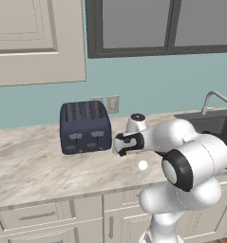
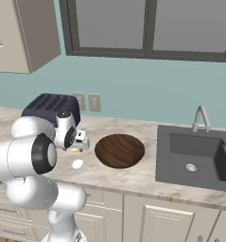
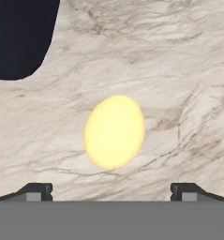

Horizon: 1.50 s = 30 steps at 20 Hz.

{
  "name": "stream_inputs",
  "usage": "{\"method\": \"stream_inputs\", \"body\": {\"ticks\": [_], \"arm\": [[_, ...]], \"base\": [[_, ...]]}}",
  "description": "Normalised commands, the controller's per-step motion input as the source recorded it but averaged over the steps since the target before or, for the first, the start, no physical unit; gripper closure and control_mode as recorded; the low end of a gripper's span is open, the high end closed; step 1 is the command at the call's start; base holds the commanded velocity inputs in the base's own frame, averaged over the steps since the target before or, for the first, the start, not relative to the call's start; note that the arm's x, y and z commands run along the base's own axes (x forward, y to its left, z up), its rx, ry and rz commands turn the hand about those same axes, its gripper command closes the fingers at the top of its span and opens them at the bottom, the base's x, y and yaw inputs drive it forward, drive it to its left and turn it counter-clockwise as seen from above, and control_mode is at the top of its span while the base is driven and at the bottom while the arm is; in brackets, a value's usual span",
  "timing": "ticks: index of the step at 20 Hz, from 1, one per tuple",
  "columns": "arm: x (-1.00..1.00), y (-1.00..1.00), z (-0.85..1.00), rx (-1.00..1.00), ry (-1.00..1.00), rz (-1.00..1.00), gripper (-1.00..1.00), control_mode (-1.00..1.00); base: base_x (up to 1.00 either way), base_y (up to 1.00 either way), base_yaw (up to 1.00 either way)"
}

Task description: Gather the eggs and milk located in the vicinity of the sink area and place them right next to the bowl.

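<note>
A pale yellow egg [image 3: 114, 131] lies on the marble counter, straight below my gripper [image 3: 111, 193], whose fingertips [image 3: 36, 191] stand wide apart on either side of it, open and empty. In the right base view the gripper [image 2: 81, 143] hovers just over this yellow egg [image 2: 75, 150], left of the dark brown wooden bowl [image 2: 119, 150]. A white egg [image 2: 77, 164] rests nearer the counter's front edge, and it also appears as the white egg [image 1: 143, 165] in the left base view. The sink [image 2: 195, 156] is to the right of the bowl. The milk is out of view.
A dark blue toaster [image 1: 85, 127] stands against the wall left of the gripper [image 1: 117, 145], and its corner [image 3: 19, 37] shows in the hand view. A chrome faucet [image 2: 199, 118] rises behind the sink. Wall cabinets hang above at the left.
</note>
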Motion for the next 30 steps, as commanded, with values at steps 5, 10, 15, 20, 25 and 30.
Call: {"method": "stream_inputs", "body": {"ticks": [5, 10, 15, 20, 25, 30], "arm": [[0.23, 0.02, -0.05, 0.0, -0.01, 0.0, -1.0, -1.0], [0.2, 0.0, -0.05, 0.0, -0.01, 0.0, -1.0, -1.0], [0.15, 0.0, -0.11, 0.0, -0.01, 0.0, -1.0, -1.0], [0.0, 0.0, -0.23, 0.0, 0.0, 0.0, 1.0, -1.0], [0.05, 0.0, -0.04, 0.0, 0.0, 0.0, 1.0, -1.0], [0.0, 0.0, 0.0, 0.0, 0.01, 0.0, 1.0, -1.0]], "base": [[0.0, 0.0, 0.0], [0.0, 0.0, 0.0], [0.0, 0.0, 0.0], [0.0, 0.0, 0.0], [0.0, 0.0, 0.0], [0.0, 0.0, 0.0]]}}
